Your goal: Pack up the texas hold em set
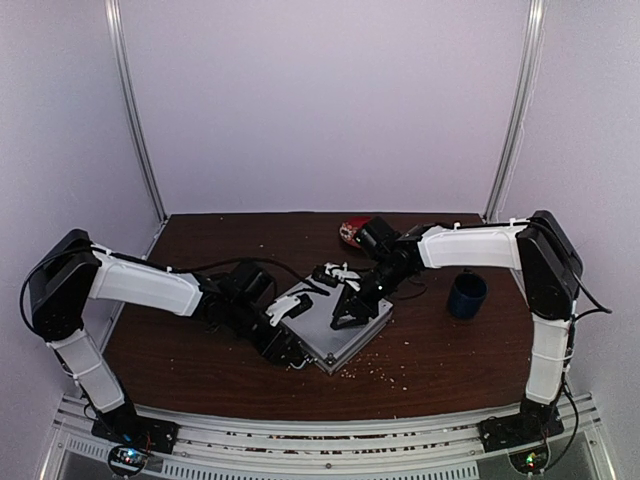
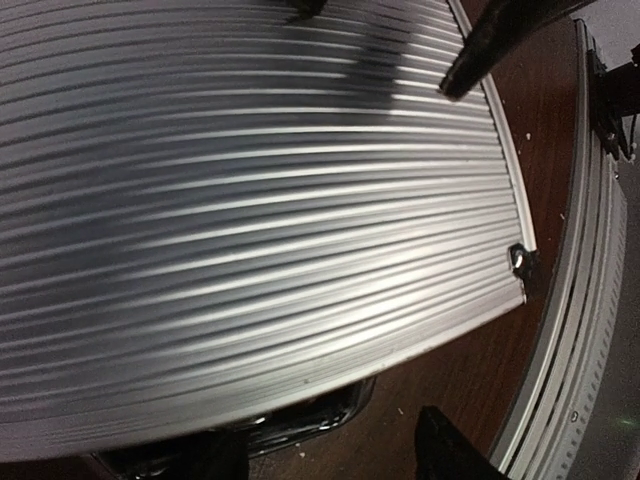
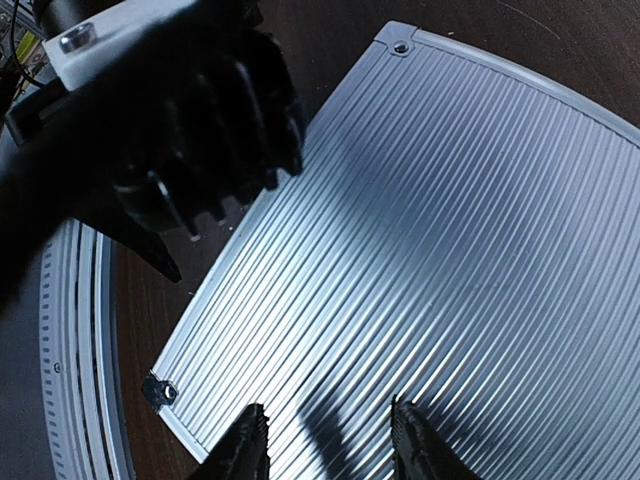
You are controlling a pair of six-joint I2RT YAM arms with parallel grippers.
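The silver ribbed case (image 1: 345, 335) lies flat and closed in the middle of the table. It fills the left wrist view (image 2: 250, 200) and the right wrist view (image 3: 430, 250). My left gripper (image 1: 287, 338) is at the case's near-left edge, open, its jaws either side of the end of the case's black handle. My right gripper (image 1: 347, 308) hovers just over the lid, open and empty (image 3: 330, 440). Chips, card decks and dice are out of view.
A red round plate (image 1: 352, 232) sits at the back behind the right arm. A dark blue mug (image 1: 467, 295) stands to the right of the case. Small crumbs (image 1: 385, 372) lie in front of the case, near the table's metal front rail (image 2: 580, 330).
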